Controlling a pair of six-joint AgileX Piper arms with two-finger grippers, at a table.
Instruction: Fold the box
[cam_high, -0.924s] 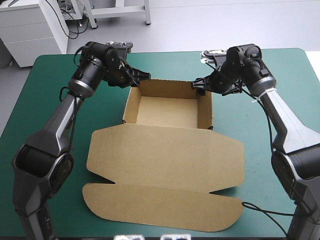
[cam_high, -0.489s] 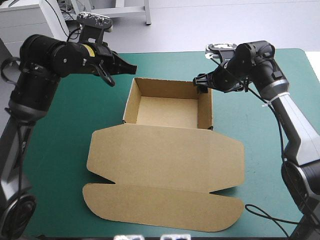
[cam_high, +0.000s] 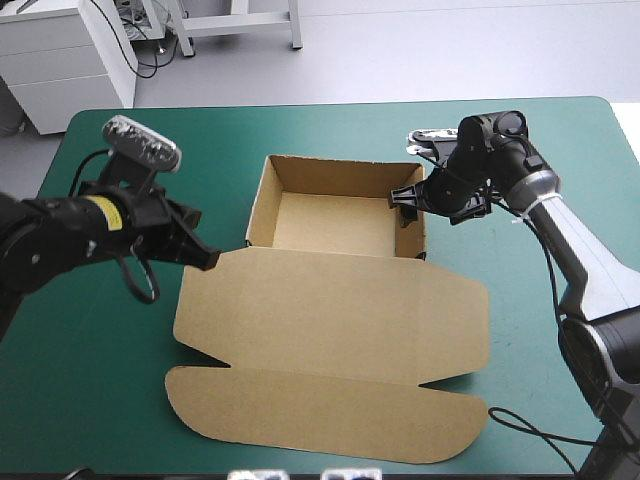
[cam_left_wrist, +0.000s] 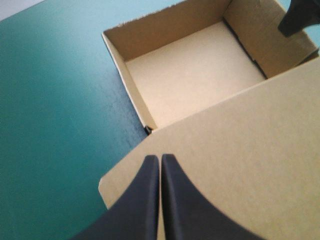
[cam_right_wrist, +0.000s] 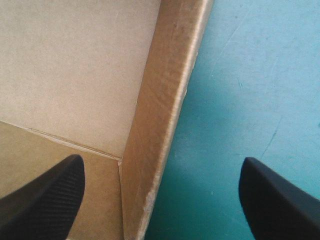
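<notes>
The brown box (cam_high: 335, 225) stands as an open tray with four walls up at mid-table. Its lid (cam_high: 330, 320) lies flat toward the front edge, with the rounded tuck flap (cam_high: 320, 415) beyond it. My left gripper (cam_high: 207, 260) is shut, hovering at the lid's left rear corner. In the left wrist view the black fingertips (cam_left_wrist: 161, 159) meet over the lid (cam_left_wrist: 240, 165), with the tray (cam_left_wrist: 195, 75) ahead. My right gripper (cam_high: 408, 203) is open at the tray's right wall. In the right wrist view that wall (cam_right_wrist: 160, 125) runs between the spread fingers (cam_right_wrist: 45, 200).
Teal-green cover (cam_high: 100, 350) lies broad to the left of the box, and a narrower strip (cam_high: 520, 300) lies to its right. The table's far edge (cam_high: 330, 103) runs a short way behind the tray.
My left arm has swung from the tray's rear left corner back and forward to the lid's left rear corner, its fingers closing on the way. The right gripper sank slightly toward the right wall.
</notes>
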